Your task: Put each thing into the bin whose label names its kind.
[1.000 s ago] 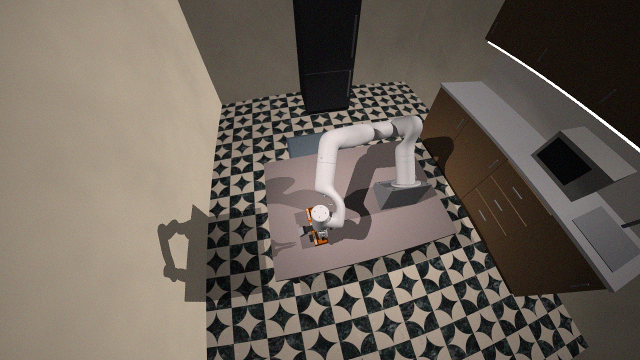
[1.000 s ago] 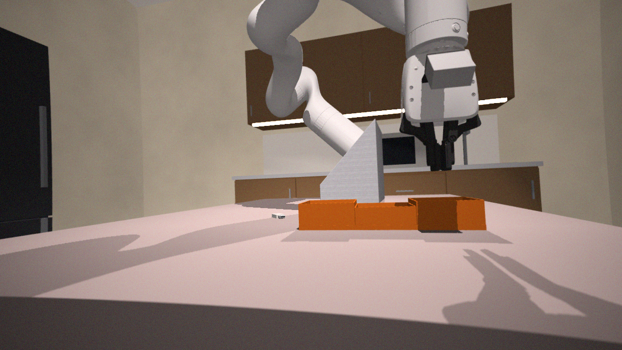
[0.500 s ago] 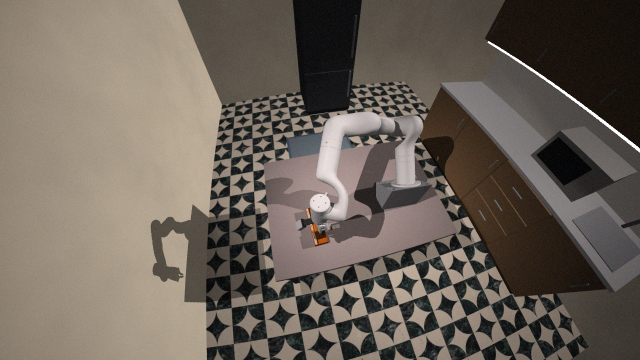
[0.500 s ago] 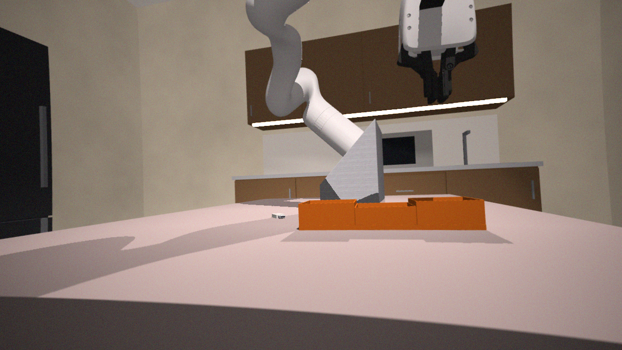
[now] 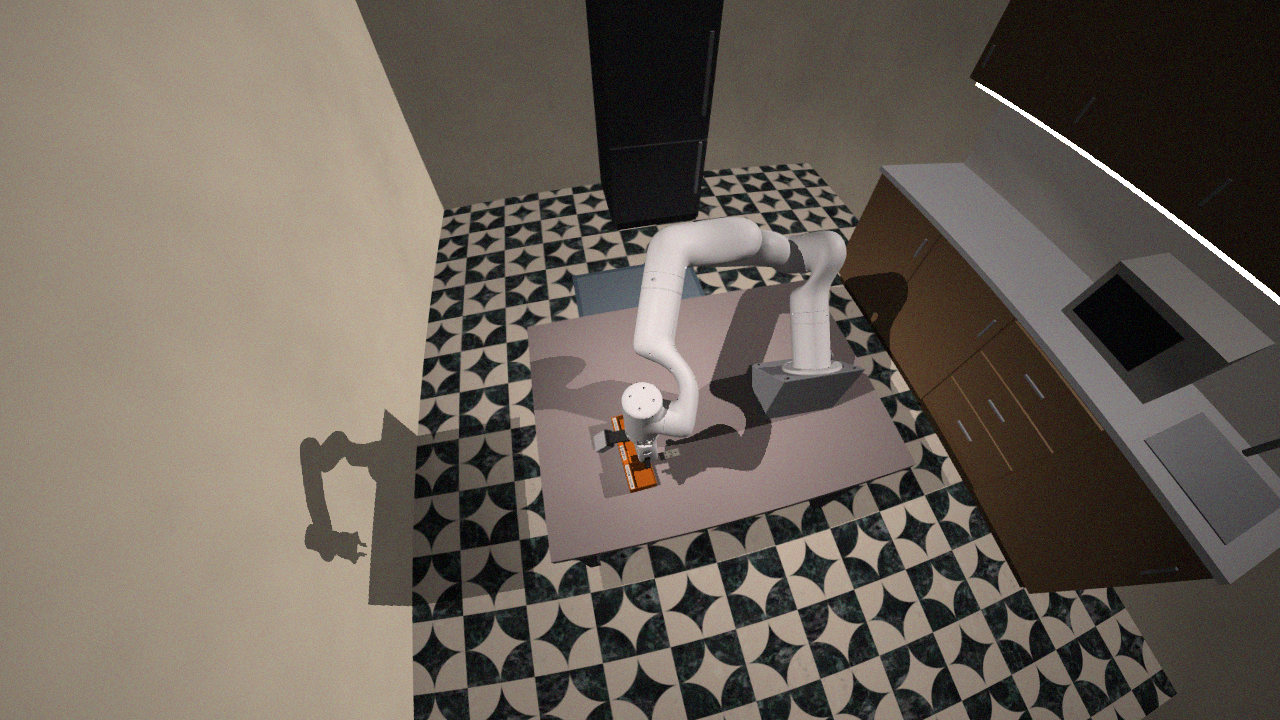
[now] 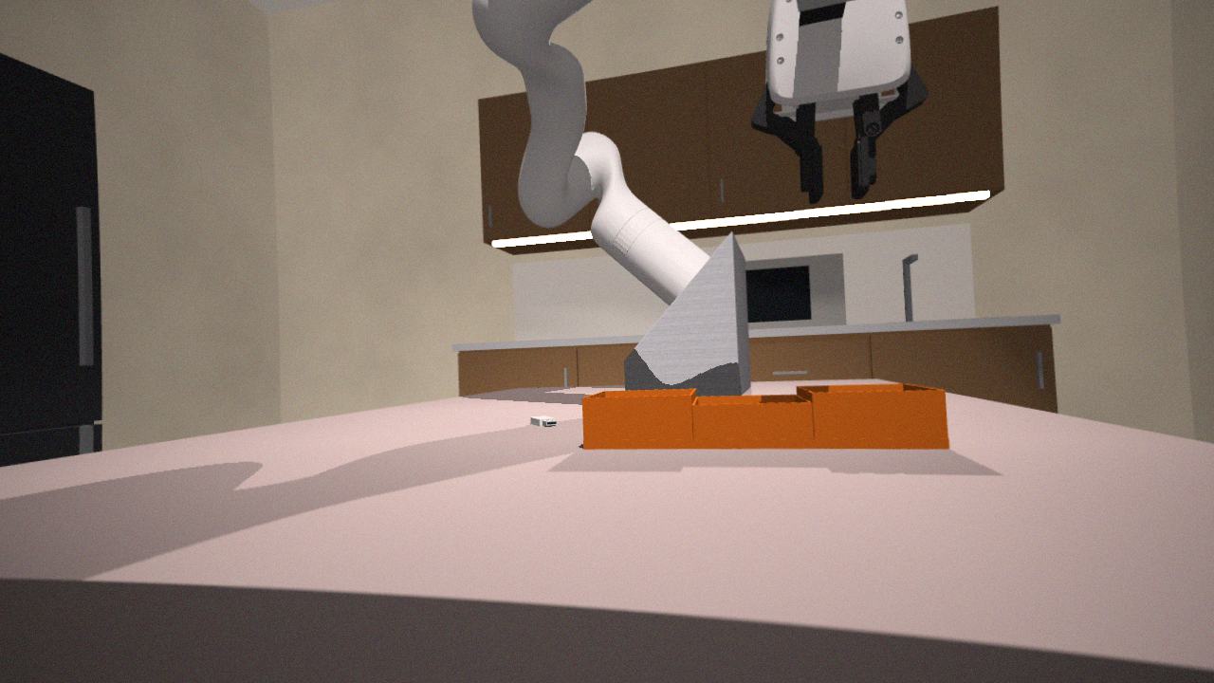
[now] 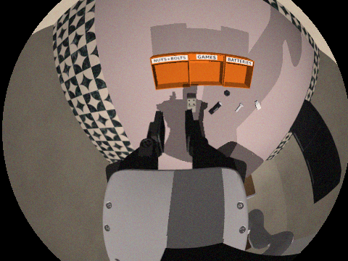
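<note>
"Starting from the left in the wrist view, what can go wrong?"

"The NUTS+BOLTS bin point(image 5: 644, 479) point(image 6: 878, 417) point(image 7: 170, 74) stands near the bench's point(image 5: 805, 456) point(image 6: 594, 544) point(image 7: 127, 54) far edge, opposite the arm's base. The gripper point(image 5: 646, 454) point(image 6: 836, 199) point(image 7: 174, 119) is above the bench, its jaws partly open, with nothing between them."

"And next?"

"The domino point(image 5: 671, 453) point(image 7: 191, 102) lies just beside the GAMES bin point(image 5: 631, 452) point(image 6: 752, 422) point(image 7: 206, 74). If a finger comes down too close, it may push this bin toward the far edge. Also, the narrow gap may make a fingertip land on the domino."

"Further right?"

"A dark cylinder point(image 7: 215, 108), probably a battery, can roll if one finger touches first. Near it is a small dark piece point(image 7: 227, 93), maybe a nut, by the BATTERIES bin point(image 6: 638, 422) point(image 7: 237, 74)."

"And the last ones?"

"The bolt-like piece point(image 7: 238, 107) is thin, so a high grasp could miss it. The white thing point(image 6: 542, 421) point(image 7: 257, 105) I cannot identify; a hurried guess might put it in a wrong bin."

Gripper point(image 5: 646, 454) point(image 6: 836, 196) point(image 7: 174, 119) now higher above orange bins point(image 5: 642, 479) point(image 6: 752, 431) point(image 7: 172, 74) than one second ago; its black fingers have spread, with gap between tips. Finger-shaped shadow on table in front of bins gone. Dark patch gone from bins' outer wall. Shadow now across foot of grey wedge base point(image 5: 805, 392) point(image 6: 712, 323) behind bins.
</note>
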`<state>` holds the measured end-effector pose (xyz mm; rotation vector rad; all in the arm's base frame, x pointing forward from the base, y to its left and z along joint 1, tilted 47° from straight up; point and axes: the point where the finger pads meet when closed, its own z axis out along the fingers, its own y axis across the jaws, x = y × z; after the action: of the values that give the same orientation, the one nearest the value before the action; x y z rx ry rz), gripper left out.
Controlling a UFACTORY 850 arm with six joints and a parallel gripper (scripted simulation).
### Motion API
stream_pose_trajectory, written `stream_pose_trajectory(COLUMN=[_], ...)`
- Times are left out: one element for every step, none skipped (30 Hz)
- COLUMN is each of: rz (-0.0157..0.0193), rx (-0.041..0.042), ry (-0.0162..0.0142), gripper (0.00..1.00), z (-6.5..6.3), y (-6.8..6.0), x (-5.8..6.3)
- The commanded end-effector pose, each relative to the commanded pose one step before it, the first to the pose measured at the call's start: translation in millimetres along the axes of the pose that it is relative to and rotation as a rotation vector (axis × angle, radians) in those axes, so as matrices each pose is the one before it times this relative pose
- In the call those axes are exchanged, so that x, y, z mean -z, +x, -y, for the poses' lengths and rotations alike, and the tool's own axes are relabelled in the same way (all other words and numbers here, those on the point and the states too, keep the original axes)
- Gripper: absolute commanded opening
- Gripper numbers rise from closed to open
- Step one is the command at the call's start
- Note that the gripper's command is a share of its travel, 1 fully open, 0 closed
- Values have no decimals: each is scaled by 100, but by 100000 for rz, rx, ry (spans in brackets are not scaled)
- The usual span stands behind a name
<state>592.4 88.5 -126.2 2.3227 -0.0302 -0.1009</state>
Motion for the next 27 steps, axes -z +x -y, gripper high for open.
stream_pose_trajectory(rz=[-849, 165, 209, 251, 283, 303, 313, 316, 317, 312, 118, 81, 0, 0, -52, -94, -179, -319, -421, -507, -611, -216, -1, -1, -1, 0, 0], rx=[-15750, -2516, -2661, -2679, -2655, -2633, -2620, -2615, -2612, -2610, -2583, -2572, 0, 0, -7408, -1960, -1928, -2253, -2385, -2342, -2214, -660, 1, 0, 0, 0, 0], ry=[329, -51, -73, -98, -120, -135, -142, -144, -144, -140, -33, -10, 0, 0, 149, 91, 162, 263, 326, 373, 436, 152, -3, -1, 0, 0, 0], gripper=[28, 28, 28, 28, 28, 28, 28, 28, 28, 28, 28, 28, 28, 28, 28, 28, 28, 28, 28, 28, 28, 28, 28, 28, 28, 28, 28], z=[-2030, -571, -576, -585, -594, -601, -609, -616, -623, -629, -637, -642, 0, 0, -651, -661, -664, -668, -672, -676, -680, -678, -686, -448, -263, -192, -127], y=[-1821, -394, -374, -358, -341, -322, -305, -287, -270, -252, -236, -218, 0, 0, -204, -153, -140, -128, -115, -101, -87, -72, -72, -26, -4, 6, 14], x=[-1803, -474, -474, -475, -477, -478, -480, -481, -483, -485, -487, -488, 0, 0, -490, -487, -486, -485, -482, -480, -477, -469, -473, -84, -2, 0, 0])
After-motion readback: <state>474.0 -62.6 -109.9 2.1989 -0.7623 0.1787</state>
